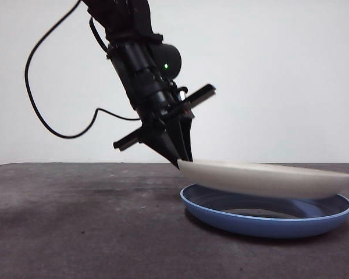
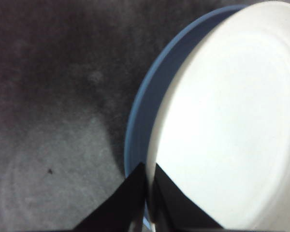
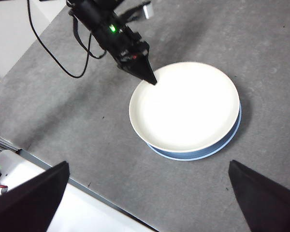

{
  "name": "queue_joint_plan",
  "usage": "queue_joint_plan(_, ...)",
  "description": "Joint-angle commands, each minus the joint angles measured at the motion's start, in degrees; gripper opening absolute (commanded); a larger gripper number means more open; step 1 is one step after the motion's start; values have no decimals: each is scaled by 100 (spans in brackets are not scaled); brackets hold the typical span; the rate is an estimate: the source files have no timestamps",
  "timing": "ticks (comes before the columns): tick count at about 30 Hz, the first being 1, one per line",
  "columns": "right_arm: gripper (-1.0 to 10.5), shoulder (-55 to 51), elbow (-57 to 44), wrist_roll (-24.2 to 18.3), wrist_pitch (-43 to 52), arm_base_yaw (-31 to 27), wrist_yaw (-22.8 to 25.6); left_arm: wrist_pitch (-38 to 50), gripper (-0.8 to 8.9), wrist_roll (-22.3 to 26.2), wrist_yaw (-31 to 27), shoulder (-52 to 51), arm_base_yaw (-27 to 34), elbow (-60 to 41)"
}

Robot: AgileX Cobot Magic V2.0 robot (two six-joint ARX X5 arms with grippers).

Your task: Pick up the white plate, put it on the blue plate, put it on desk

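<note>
The cream-white plate (image 1: pixel 267 177) hangs tilted just above the blue plate (image 1: pixel 267 218), its left edge raised. My left gripper (image 1: pixel 179 161) is shut on that raised rim, reaching down from the upper left. In the left wrist view the two jaws pinch the white plate (image 2: pixel 232 125) at its edge, with the blue plate (image 2: pixel 145 106) showing as a crescent beside it. The right wrist view looks down from high above: white plate (image 3: pixel 186 104) over blue plate (image 3: pixel 203 153), left gripper (image 3: pixel 152 79) at its rim. My right gripper (image 3: pixel 150 203) is open, far above the desk (image 3: pixel 63 111).
The dark grey desk (image 1: pixel 75 221) spreads bare to the left of the plates. A black cable (image 1: pixel 41 110) loops down behind the left arm. The desk's near edge and a white surface (image 3: pixel 48 212) show in the right wrist view.
</note>
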Motion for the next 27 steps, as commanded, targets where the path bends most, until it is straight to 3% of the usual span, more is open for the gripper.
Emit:
queue_joint_plan(1,589,4,122,-46,31,20,-9,39,12,146,24,249,-105,184)
queue_joint_plan(14,589,4,122,-46,31,20,-7,111,63,350,24,295,-129,184)
queue_joint_plan(27,589,4,122,-39,31,20,-9,129,571,463,26,295,-138,437)
